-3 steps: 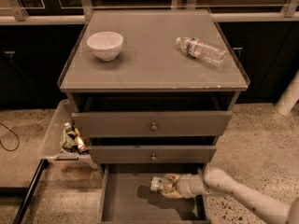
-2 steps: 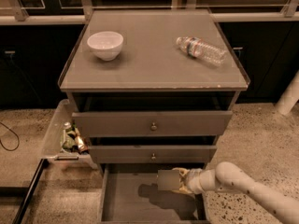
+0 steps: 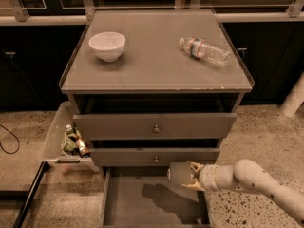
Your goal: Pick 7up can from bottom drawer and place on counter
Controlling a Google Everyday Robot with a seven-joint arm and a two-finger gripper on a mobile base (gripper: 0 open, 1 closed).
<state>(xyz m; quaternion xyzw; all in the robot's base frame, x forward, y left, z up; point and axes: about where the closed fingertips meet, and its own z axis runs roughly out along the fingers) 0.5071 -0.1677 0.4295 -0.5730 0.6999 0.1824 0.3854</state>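
Note:
The 7up can [image 3: 177, 173] shows as a small silvery can lying sideways in my gripper [image 3: 189, 175], which is shut on it. The can hangs above the open bottom drawer [image 3: 142, 201], level with the lower edge of the middle drawer front, and casts a shadow on the drawer floor. My white arm [image 3: 251, 179] reaches in from the lower right. The counter [image 3: 156, 63] is the flat grey top of the cabinet, well above the can.
A white bowl [image 3: 107, 45] stands at the counter's left rear. A clear water bottle [image 3: 204, 50] lies at its right rear. The two knobbed drawers [image 3: 154, 127] stand slightly open. A clear bin [image 3: 59, 137] with several small items stands on the floor at the cabinet's left.
The gripper has risen with the can from low over the drawer floor up to the level of the middle drawer front. The arm has lifted with it.

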